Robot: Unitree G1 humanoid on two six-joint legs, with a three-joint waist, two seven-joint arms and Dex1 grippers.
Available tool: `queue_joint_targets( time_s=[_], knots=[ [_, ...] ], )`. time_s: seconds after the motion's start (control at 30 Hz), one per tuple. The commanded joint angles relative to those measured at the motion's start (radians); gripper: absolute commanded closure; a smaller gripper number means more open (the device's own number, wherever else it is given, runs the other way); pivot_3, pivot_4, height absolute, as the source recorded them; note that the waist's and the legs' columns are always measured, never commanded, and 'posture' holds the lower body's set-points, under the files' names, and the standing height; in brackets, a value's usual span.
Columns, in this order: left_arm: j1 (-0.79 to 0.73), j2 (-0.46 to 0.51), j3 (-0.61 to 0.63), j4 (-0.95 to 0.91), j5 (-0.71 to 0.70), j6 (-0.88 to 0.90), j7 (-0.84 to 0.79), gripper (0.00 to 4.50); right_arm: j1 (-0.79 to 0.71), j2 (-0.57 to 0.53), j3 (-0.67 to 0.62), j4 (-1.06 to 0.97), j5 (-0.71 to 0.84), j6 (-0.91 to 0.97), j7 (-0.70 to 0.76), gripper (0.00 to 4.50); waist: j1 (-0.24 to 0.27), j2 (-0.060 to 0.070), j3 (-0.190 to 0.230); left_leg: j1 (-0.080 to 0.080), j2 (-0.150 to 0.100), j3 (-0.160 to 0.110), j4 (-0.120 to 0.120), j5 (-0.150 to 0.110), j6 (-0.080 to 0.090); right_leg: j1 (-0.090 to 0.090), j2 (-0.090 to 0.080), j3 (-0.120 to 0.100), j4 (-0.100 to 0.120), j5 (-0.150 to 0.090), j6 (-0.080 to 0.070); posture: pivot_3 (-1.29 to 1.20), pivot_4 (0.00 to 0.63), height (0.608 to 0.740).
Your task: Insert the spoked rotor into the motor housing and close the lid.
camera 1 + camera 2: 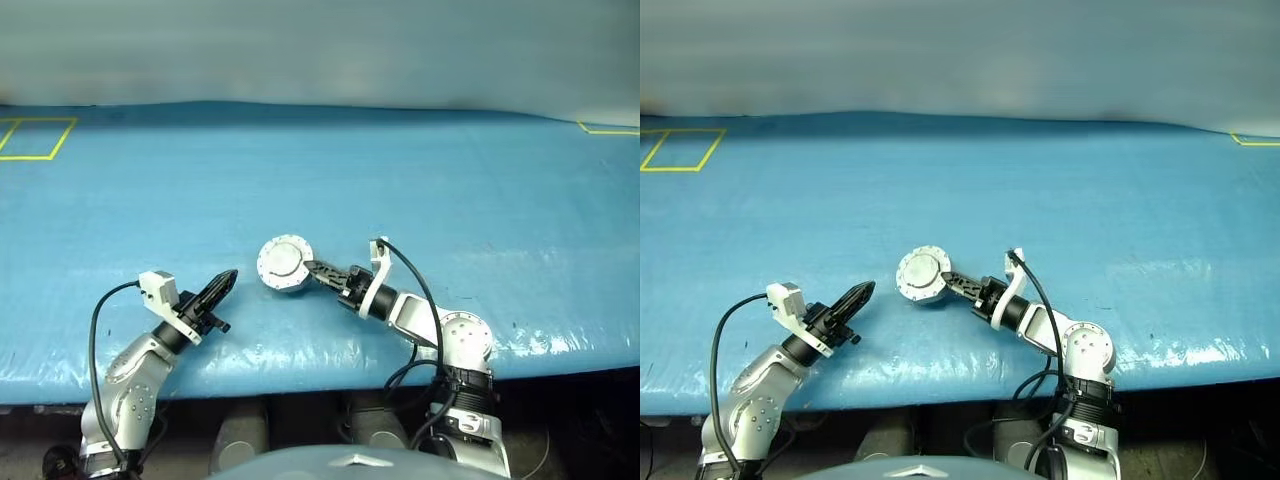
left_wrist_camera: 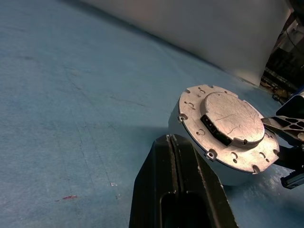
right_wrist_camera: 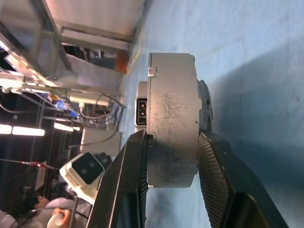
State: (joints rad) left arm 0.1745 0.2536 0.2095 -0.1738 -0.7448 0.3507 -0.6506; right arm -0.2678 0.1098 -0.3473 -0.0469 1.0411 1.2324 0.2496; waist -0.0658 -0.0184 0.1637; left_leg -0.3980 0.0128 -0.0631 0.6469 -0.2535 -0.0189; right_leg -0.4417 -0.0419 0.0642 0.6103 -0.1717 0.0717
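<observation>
The blue-covered bench point(image 1: 420, 180) spans your whole view, with yellow tape marks at its far left corner point(image 1: 35, 138) and far right corner point(image 1: 610, 128). Near the front edge, about midway along it, your right tool holds the motor housing point(image 3: 172, 118), a round silver drum with its lid point(image 2: 228, 126) already shut flat on top, the plain silver-grey notched face showing. Because the lid is down, you cannot see inside; whether the spoked rotor is seated in there is hidden, though no rotor lies loose on the bench.

Your right tool point(image 1: 318, 270) reaches in from the right with its two fingers clamped across the housing's thickness, one on the lid face and one on the underside. In the right wrist view the drum appears raised and held flat, so its axis looks roughly upright rather than level.

Your left tool point(image 1: 222, 285) has its fingers pressed together on nothing and hangs just left of the housing, pointing toward it, apart from it. The right arm has the part; I judge the task nearly finished, pending a check of the lid seating.
</observation>
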Motion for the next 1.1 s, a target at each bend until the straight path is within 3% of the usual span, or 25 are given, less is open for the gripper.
queue_joint_targets(
  time_s=[0.03, 0.4, 0.43, 0.63, 0.83, 1.1],
  knots=[
    [-0.013, -0.036, 0.034, -0.056, -0.093, 0.025, 0.015, 3.88, -0.049, 0.047, -0.042, -0.045, 0.143, -0.043, -0.008, 3.3, 0.0, 0.0, 0.0, 0.0, 0.0, 0.0, 0.0, 0.0, 0.0, 0.0, 0.0, 0.0, 0.0, 0.0, 0.0, 0.0, 0.15, 0.74],
    [-0.049, -0.145, -0.027, -0.077, -0.249, 0.123, 0.012, 0.18, -0.074, -0.001, -0.009, -0.083, 0.314, -0.083, -0.028, 3.3, -0.003, 0.0, 0.0, 0.0, 0.0, 0.001, 0.002, 0.0, 0.0, 0.001, 0.001, 0.002, 0.0, 0.0, 0.0, 0.0, 0.15, 0.74],
    [-0.053, -0.151, -0.024, -0.081, -0.286, 0.148, 0.016, 0.01, -0.072, -0.006, -0.002, -0.085, 0.32, -0.083, -0.031, 3.3, -0.003, 0.0, 0.0, 0.0, 0.0, 0.0, 0.002, 0.0, 0.0, 0.001, 0.001, 0.002, 0.0, 0.0, 0.0, 0.0, 0.15, 0.74],
    [-0.087, -0.156, -0.005, -0.075, -0.485, 0.277, 0.038, 0.01, -0.036, -0.027, 0.069, -0.105, 0.343, -0.066, -0.029, 3.3, -0.003, 0.0, 0.0, 0.0, 0.0, 0.0, 0.002, 0.0, 0.0, 0.001, 0.002, 0.003, 0.0, 0.0, 0.0, 0.0, 0.15, 0.74],
    [-0.121, -0.167, -0.014, -0.069, -0.526, 0.304, 0.058, 0.01, -0.008, -0.053, 0.146, -0.122, 0.338, -0.065, -0.017, 3.3, -0.002, 0.0, 0.0, 0.0, 0.0, 0.0, 0.004, 0.0, 0.0, 0.002, 0.002, 0.003, 0.0, 0.0, 0.0, 0.0, 0.15, 0.74],
    [-0.167, -0.195, -0.01, -0.021, -0.465, 0.264, 0.084, 0.01, 0.01, -0.079, 0.198, -0.149, 0.344, -0.086, 0.001, 3.3, -0.001, 0.0, 0.0, 0.001, 0.0, 0.0, 0.005, 0.0, 0.0, 0.004, 0.002, 0.003, 0.0, 0.001, 0.0, 0.0, 0.15, 0.74]
  ],
)
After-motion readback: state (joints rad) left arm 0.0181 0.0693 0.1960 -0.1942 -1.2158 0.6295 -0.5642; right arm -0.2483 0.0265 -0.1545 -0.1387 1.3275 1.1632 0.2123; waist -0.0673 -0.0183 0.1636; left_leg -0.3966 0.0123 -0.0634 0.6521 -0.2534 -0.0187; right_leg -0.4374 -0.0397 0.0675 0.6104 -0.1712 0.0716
